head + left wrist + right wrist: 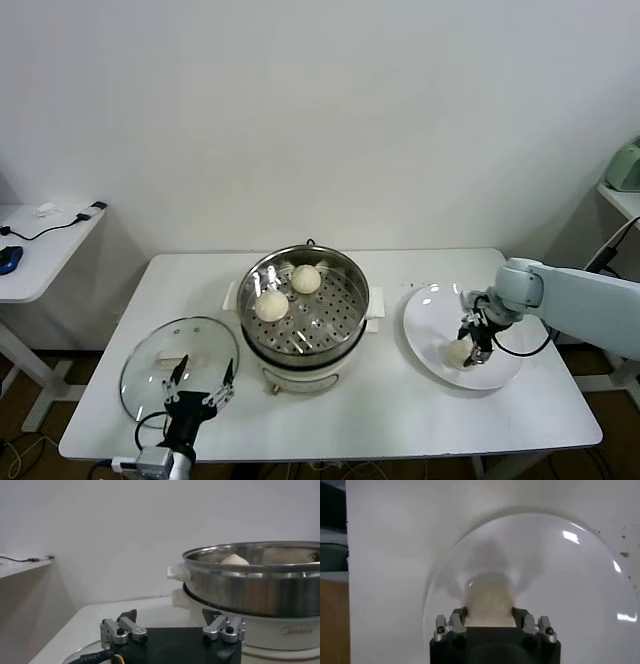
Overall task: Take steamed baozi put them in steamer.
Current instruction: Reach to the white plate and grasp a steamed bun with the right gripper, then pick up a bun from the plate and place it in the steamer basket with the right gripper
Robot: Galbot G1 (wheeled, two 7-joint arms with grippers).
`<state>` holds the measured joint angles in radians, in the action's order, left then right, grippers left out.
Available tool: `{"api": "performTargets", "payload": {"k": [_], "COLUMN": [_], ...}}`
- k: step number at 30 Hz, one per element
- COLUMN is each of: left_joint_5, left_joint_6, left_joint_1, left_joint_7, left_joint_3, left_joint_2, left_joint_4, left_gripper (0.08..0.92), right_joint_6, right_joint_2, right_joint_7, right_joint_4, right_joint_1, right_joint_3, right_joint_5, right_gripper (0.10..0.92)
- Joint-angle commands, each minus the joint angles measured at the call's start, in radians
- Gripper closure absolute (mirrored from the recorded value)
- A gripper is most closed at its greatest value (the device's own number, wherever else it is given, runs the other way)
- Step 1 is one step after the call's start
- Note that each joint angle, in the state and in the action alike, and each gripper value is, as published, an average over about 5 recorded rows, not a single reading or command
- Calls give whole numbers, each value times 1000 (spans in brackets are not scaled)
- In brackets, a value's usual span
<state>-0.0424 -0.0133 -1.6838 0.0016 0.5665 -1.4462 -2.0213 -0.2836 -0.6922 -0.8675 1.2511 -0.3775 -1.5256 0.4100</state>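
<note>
White table [400,400], plain wall behind.

Item 1: steamer [305,305], centre of table, lid off. Two baozi [271,306] on perforated floor, toward its left/rear. Left wrist view shows one bun top above rim [234,559].

Item 2: glass lid [178,366], left of steamer, flat on table.

Item 3: plate [440,310], right of steamer. One baozi [459,352] on it, at near side.

Item 4: R gripper [474,345], down on plate, fingers [456,621] closing, still fairly wide, on each side of baozi [489,602], touching dough. Judged: grasp step.

Item 5: L gripper [200,385], parked over near edge of lid, fingers [124,629] wide, holding nothing.

Handling note (judgement): dough soft, so light squeeze only. Lift straight up to clear plate, carry across above steamer rim, set down on bare part of floor near front/right, away from other two. Risk: bun sticks to plate, slips or dents.
</note>
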Motion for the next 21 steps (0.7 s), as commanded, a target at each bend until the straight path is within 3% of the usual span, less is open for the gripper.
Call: {"api": "performTargets", "payload": {"k": [1,7,15,21], "left_joint_5": [1,4,13,15], "left_joint_6": [-1,-3,-7,-5], "left_joint_1": [-3,-6,-5,-5], "left_joint_7": [0,0,1,0], "left_joint_3": [-1,-4,-12,-18], "left_joint_2": [-2,-3,-6,-7], "left_joint_4": [-3,-15,-33,-33], "left_gripper": [177,177,177,177], "right_joint_6": [12,134,441,619], "right_joint_2": [-8,-105,-395,-575], "right_joint_7": [-41,-154,-273,-274], "right_joint_4": [13,5,-36,128], "right_joint_1": [-78,-421,-746,-761], "right_joint_3": [-19,-181,-194,-86], "right_joint_5": [-7,42,128,51], "right_gripper": [417,423,423,423]}}
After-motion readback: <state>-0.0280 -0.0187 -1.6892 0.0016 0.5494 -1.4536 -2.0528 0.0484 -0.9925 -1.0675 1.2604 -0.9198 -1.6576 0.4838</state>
